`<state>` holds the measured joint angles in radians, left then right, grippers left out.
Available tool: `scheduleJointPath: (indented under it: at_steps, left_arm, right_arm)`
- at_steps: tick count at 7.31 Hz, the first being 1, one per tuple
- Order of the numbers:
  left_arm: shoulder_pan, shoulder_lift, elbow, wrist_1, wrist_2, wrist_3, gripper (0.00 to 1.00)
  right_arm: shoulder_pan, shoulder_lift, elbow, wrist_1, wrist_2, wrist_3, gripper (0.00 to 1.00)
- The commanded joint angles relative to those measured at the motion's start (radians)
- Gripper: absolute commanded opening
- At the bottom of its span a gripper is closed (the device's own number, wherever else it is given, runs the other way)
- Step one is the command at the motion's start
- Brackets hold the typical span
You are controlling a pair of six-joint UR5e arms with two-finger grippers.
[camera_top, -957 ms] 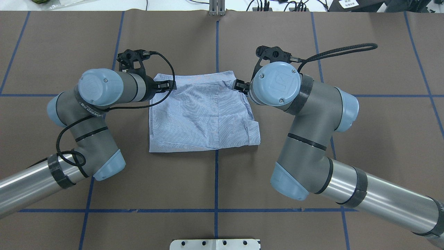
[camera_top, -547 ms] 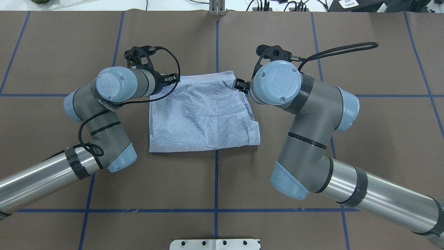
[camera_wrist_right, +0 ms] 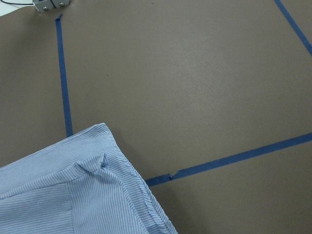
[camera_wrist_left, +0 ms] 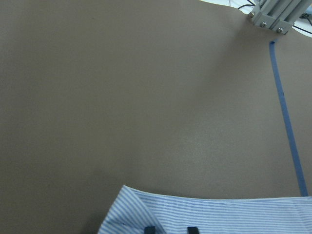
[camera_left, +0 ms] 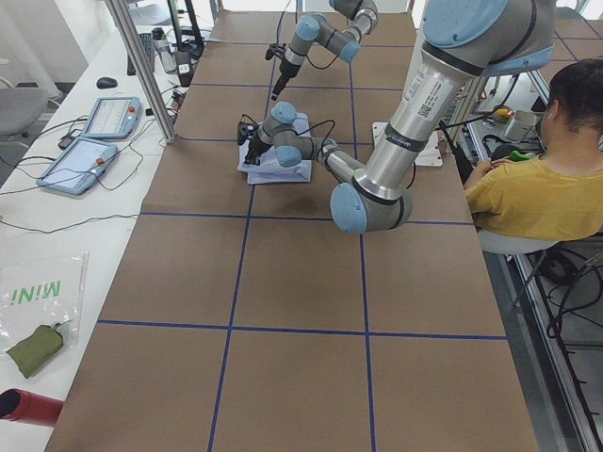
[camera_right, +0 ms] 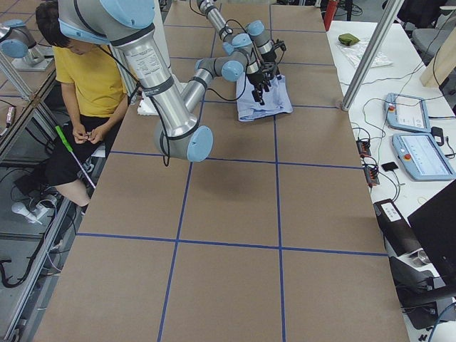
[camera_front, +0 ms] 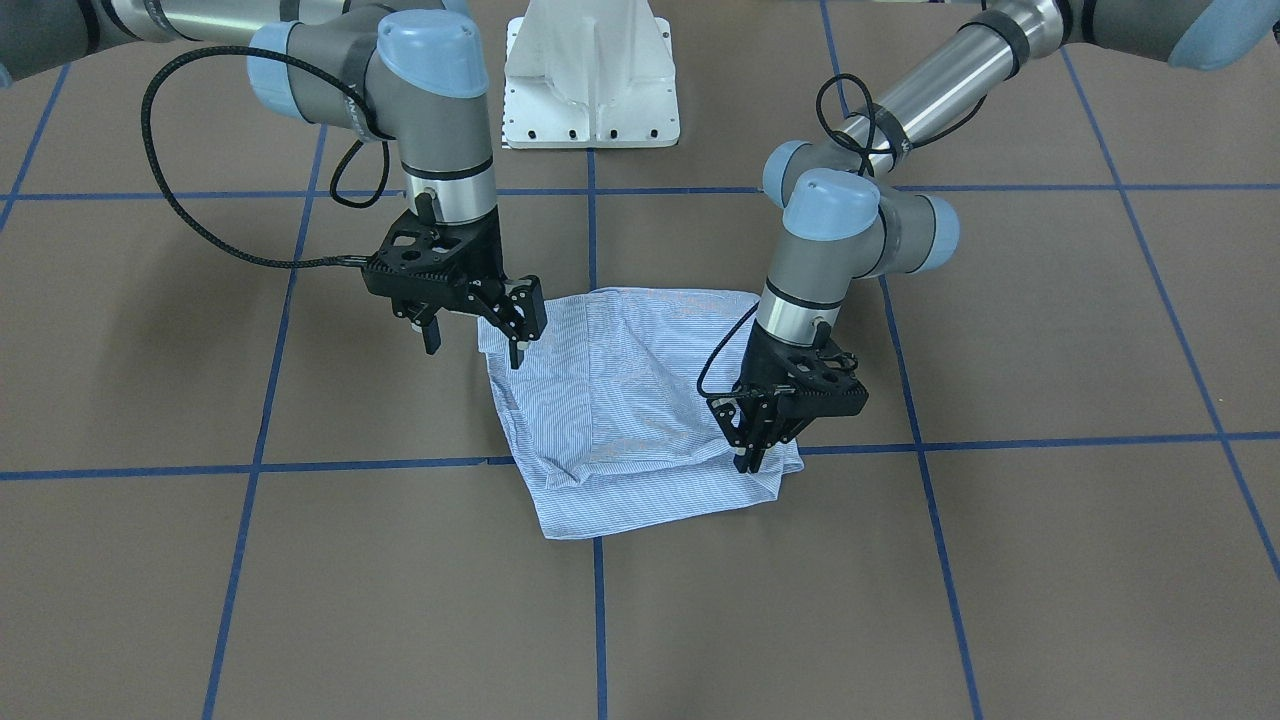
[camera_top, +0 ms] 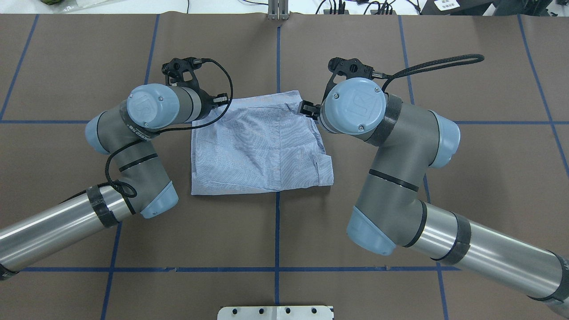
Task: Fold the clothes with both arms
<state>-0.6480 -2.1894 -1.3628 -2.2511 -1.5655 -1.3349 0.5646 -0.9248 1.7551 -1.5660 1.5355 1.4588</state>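
Left claw point(camera_front: 752, 458) has its two fingers nearly together, with the tips down on the shirt point(camera_front: 630, 400), pinching the cloth at its edge. The left wrist view shows both fingertips point(camera_wrist_left: 150, 229) on the striped cloth, just behind its border. The right claw point(camera_front: 472, 350) is spread wide and holds nothing. One of its fingers is over the shirt and the other is outside it, over the bare counter point(camera_front: 300, 560). This claw does not touch the cloth.

Around the shirt the brown counter carries only blue tape lines point(camera_front: 350, 465), which make a grid. The white base point(camera_front: 592, 80) stands on the robot's side. A metal post point(camera_wrist_left: 273, 14) stands at the far border. A person in a yellow shirt point(camera_left: 542, 188) sits beside the counter, and two tablets point(camera_left: 99, 141) lie on the side bench. Nothing stands between the claws and the shirt, but in the overhead view each arm covers its own claw.

The shirt lies in the middle of the counter, on the centre tape line, folded into an almost square packet. It is a little wider from the robot's left to its right. One seam runs from near to far. A folded piece sticks out at the near right corner. Which way the collar points is not visible.

The left claw is at the far left corner of the shirt, and the right claw is at the far right corner.
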Motion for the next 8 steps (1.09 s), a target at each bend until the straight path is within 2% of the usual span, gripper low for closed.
scheduleJointPath:
  at_steps: [1,3,4,5,6,7,8]
  left_arm:
    - [-0.039,0.002,0.007,0.007,0.001,0.057,0.00]
    - [-0.074,-0.006,0.088,0.001,0.002,0.057,0.00]
    - [-0.075,-0.012,0.091,0.002,0.002,0.056,0.00]
    - [-0.075,-0.013,0.090,0.001,0.002,0.072,0.92]
    - [-0.079,-0.016,0.079,-0.008,-0.005,0.141,1.00]
    - [-0.094,-0.013,0.035,-0.004,-0.045,0.199,1.00]
    - [-0.120,0.003,-0.023,0.005,-0.151,0.265,1.00]
  right_arm:
    - [0.000,0.001,0.000,0.001,0.000,0.000,1.00]
    - [-0.002,0.001,-0.003,0.001,0.000,0.002,1.00]
    - [-0.002,0.001,-0.003,0.003,-0.002,0.002,1.00]
    - [-0.002,0.003,-0.003,0.001,-0.002,0.002,1.00]
    - [-0.002,0.003,-0.003,0.001,0.000,0.000,1.00]
    - [0.003,0.004,-0.002,0.001,0.002,-0.002,1.00]
    - [0.017,0.004,-0.002,-0.003,0.030,-0.003,1.00]
